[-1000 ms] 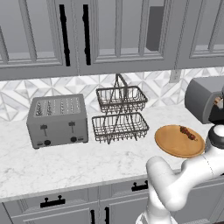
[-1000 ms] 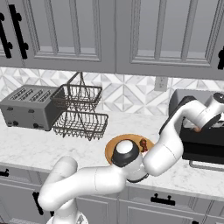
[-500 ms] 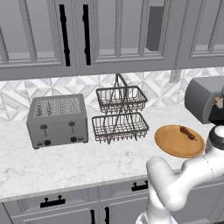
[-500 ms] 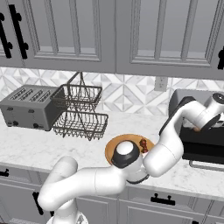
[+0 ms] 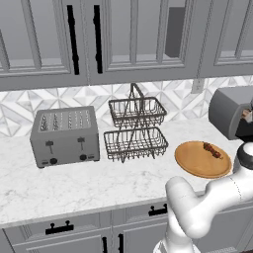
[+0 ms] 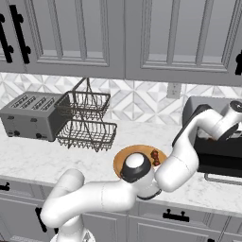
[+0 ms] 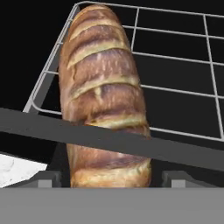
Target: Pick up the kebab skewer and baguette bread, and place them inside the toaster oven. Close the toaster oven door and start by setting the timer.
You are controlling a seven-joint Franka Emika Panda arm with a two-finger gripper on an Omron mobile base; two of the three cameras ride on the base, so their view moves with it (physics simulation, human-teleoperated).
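The baguette bread [image 7: 105,87] lies lengthwise on the wire rack [image 7: 175,91] inside the dark toaster oven [image 6: 203,106]. My gripper [image 7: 111,175] reaches into the oven mouth and is open, with a finger on each side of the loaf's near end and a small gap to the crust. The right base view has the gripper [image 6: 222,134] just inside the opening, above the toaster oven door [image 6: 222,160], which hangs folded down. The kebab skewer [image 5: 212,149] rests on the round wooden board [image 5: 197,160] left of the oven.
A grey slot toaster [image 5: 64,136] stands at the counter's left, and a two-tier wire basket [image 5: 136,131] sits in the middle. Wall cabinets hang above. My arm's elbow [image 6: 137,168] arches over the board's near side.
The fingers have spread apart and let go of the baguette, which now rests on the rack. The arm has barely shifted.
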